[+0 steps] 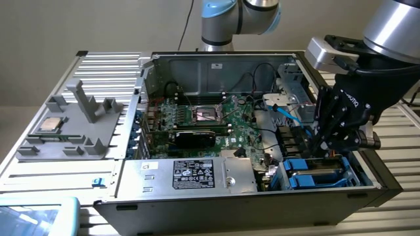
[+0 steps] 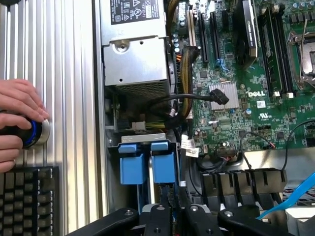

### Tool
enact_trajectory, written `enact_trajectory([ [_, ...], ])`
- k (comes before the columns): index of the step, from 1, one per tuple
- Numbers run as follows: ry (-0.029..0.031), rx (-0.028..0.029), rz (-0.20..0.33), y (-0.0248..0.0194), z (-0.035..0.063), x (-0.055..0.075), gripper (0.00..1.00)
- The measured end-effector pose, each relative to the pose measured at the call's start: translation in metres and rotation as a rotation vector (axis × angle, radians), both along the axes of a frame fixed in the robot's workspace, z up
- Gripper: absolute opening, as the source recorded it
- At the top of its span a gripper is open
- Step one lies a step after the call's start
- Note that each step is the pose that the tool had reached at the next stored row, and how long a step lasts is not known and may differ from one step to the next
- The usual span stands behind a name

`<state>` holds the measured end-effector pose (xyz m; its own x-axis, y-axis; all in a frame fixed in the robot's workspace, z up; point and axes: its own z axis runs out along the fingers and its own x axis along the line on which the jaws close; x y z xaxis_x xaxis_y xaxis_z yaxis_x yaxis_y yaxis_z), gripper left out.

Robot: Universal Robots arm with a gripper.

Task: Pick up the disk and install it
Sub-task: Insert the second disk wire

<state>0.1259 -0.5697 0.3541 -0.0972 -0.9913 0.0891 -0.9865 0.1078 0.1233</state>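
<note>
The disk (image 2: 163, 168) stands on edge in the drive bay at the case's front corner, its bright blue carrier end facing the wrist camera. A second blue carrier (image 2: 132, 164) sits right beside it. My gripper (image 2: 172, 209) reaches down into the bay in line with the disk, its black fingers (image 2: 158, 216) drawn close together on the disk's edge. In the exterior view my gripper (image 1: 323, 147) hangs over the blue carriers (image 1: 316, 171) at the exterior view's right, inside the open computer case (image 1: 236, 206).
A person's hands (image 2: 17, 123) rest on a blue-ringed knob beside a keyboard (image 2: 29, 196). The power supply (image 1: 190, 173) and motherboard (image 1: 210, 118) lie next to the bay. A blue cable (image 1: 286, 113) hangs nearby. A grey fixture holding a processor chip (image 1: 51, 124) stands outside the case.
</note>
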Motion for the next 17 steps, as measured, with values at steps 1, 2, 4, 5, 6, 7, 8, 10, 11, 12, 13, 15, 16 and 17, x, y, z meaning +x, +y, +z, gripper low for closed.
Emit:
enact_trajectory([
  [1,-0.0037,0.0010,0.000,-0.0004,-0.0001,0.0001,0.16],
  [2,-0.0045,0.0020,0.000,-0.0007,-0.0002,0.0001,0.16],
  [4,-0.0046,0.0027,0.001,-0.0013,-0.0002,0.0001,0.16],
  [5,-0.0046,0.0034,0.000,-0.0016,-0.0004,0.0001,0.16],
  [6,-0.0049,0.0042,0.001,-0.0019,-0.0006,0.0000,0.16],
  [7,-0.0052,0.0061,0.001,-0.0026,-0.0009,0.0000,0.16],
  [8,-0.0052,0.0079,0.001,-0.0033,-0.0012,0.0000,0.16],
  [10,-0.0052,0.0114,0.001,-0.0049,-0.0017,0.0000,0.16],
  [11,-0.0053,0.0138,0.001,-0.0055,-0.0021,-0.0001,0.16],
  [12,-0.0054,0.0159,0.001,-0.0060,-0.0025,-0.0001,0.16],
  [13,-0.0055,0.0173,0.001,-0.0064,-0.0026,-0.0002,0.16],
  [15,-0.0055,0.0178,0.001,-0.0069,-0.0028,-0.0002,0.16],
  [16,-0.0058,0.0184,0.002,-0.0070,-0.0030,-0.0003,0.16],
  [17,-0.0076,0.0185,0.005,-0.0070,-0.0032,-0.0005,0.16],
])
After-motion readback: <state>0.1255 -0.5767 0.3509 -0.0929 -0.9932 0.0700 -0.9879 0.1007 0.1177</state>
